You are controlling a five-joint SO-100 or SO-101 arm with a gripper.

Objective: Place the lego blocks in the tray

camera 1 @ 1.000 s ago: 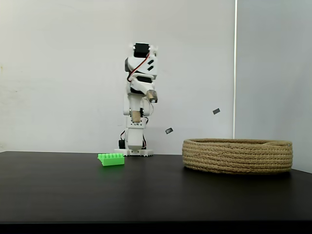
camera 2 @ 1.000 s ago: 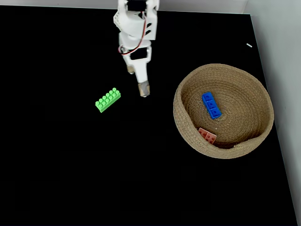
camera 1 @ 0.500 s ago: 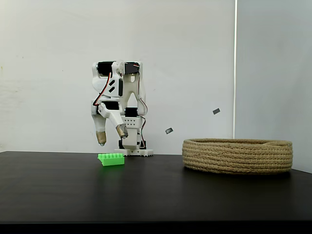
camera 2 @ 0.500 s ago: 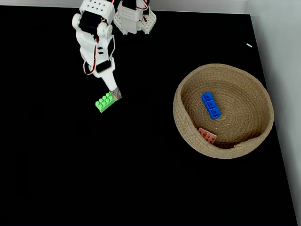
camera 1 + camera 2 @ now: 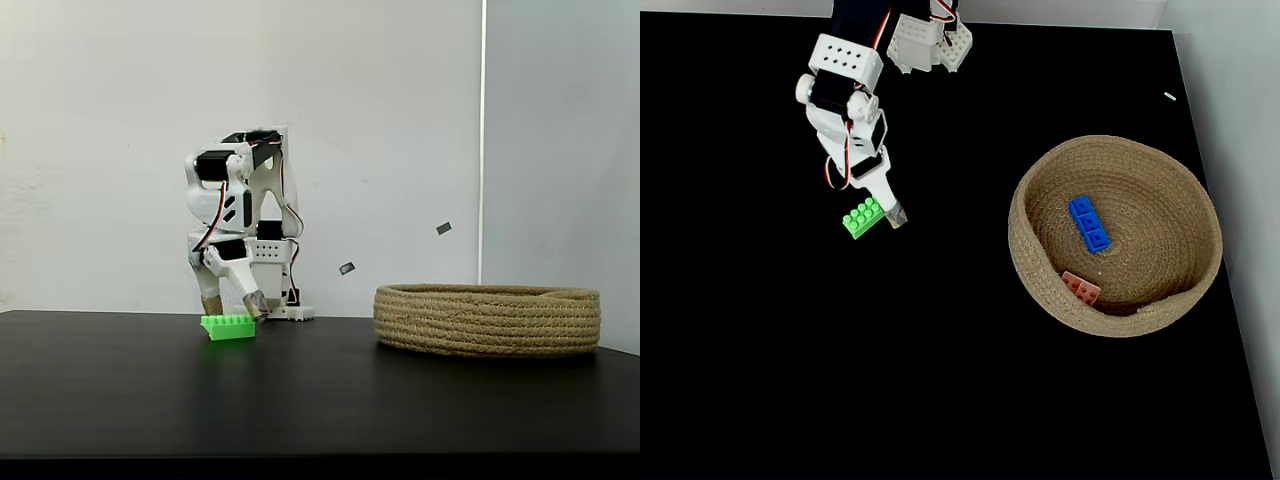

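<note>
1. While two bricks already lie in the basket, the green brick [image 5: 862, 218] sits on the black table [image 5: 940, 380], well apart from the basket [image 5: 1040, 290] and to its left in both fixed views; it lies at a slant in the view from above.
2. The blue brick [image 5: 1089, 223] rests near the basket's middle, the pink brick [image 5: 1080, 288] down by the near wall, the two apart.
3. The gripper [image 5: 232, 306] is low over the green brick [image 5: 227, 326], fingers spread, one tip to each side of it in the side view; nothing pinched yet.
4. From above, one finger [image 5: 895, 212] shows just beside the brick's right end; the other is hidden under the arm [image 5: 848, 130], so how well it lines up can't be told.
5. Step in hand, as I judge it: the grasp. Do it well by getting both tips down to table level before closing, so the pads meet the brick's flat sides, not the studs.
6. Risk: a closing finger that touches first may shove or spin the light brick; centre the brick between the fingers, then close.
7. After the pinch, lift high enough to pass over the basket's rope rim [image 5: 487, 292] before carrying right.
</note>
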